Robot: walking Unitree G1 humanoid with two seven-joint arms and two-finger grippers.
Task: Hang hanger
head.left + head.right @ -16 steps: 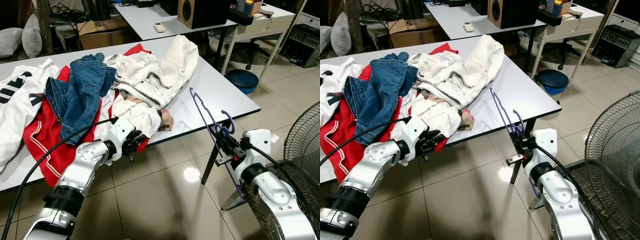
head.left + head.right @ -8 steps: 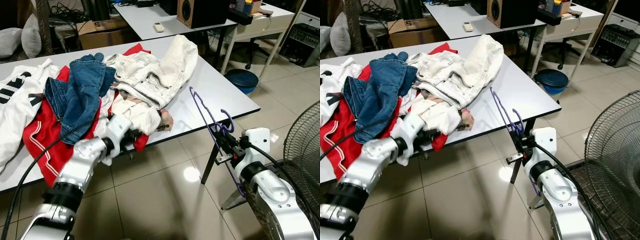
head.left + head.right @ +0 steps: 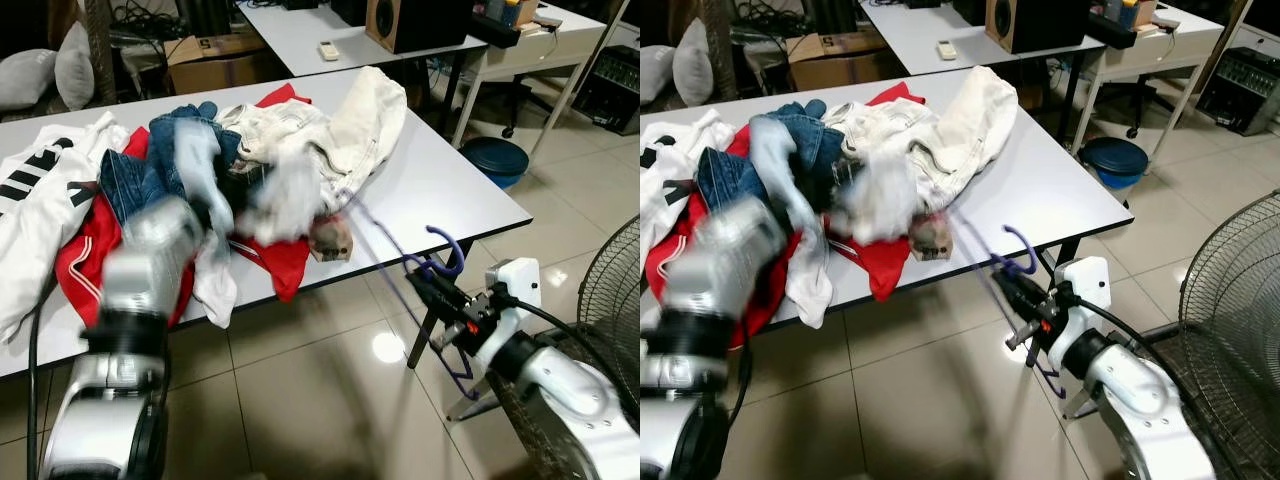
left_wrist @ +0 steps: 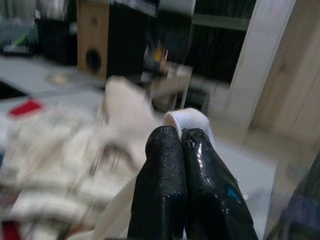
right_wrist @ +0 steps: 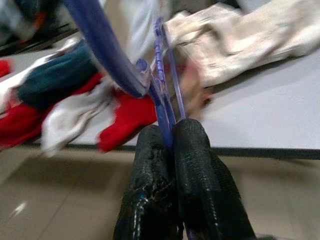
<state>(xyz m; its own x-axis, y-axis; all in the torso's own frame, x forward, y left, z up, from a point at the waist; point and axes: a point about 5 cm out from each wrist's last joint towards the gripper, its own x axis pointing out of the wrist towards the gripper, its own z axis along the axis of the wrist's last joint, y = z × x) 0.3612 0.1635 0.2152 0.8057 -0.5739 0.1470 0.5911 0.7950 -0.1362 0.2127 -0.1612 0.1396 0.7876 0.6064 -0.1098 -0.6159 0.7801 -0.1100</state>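
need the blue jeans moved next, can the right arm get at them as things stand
Probably not. The right gripper is shut on the purple hanger, off the table's near corner. The blue jeans lie across the pile, left of the lifted white garment pinched by the left gripper.

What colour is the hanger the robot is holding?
The hanger is blue-purple, clearest in the right wrist view.

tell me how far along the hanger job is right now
Done: the right gripper is shut on the thin purple plastic hanger, held beside the grey table. In hand: the left gripper pinches a white garment and lifts it off the clothes pile, blurred with motion. Left: the garment is not yet on the hanger, and nothing is hung.
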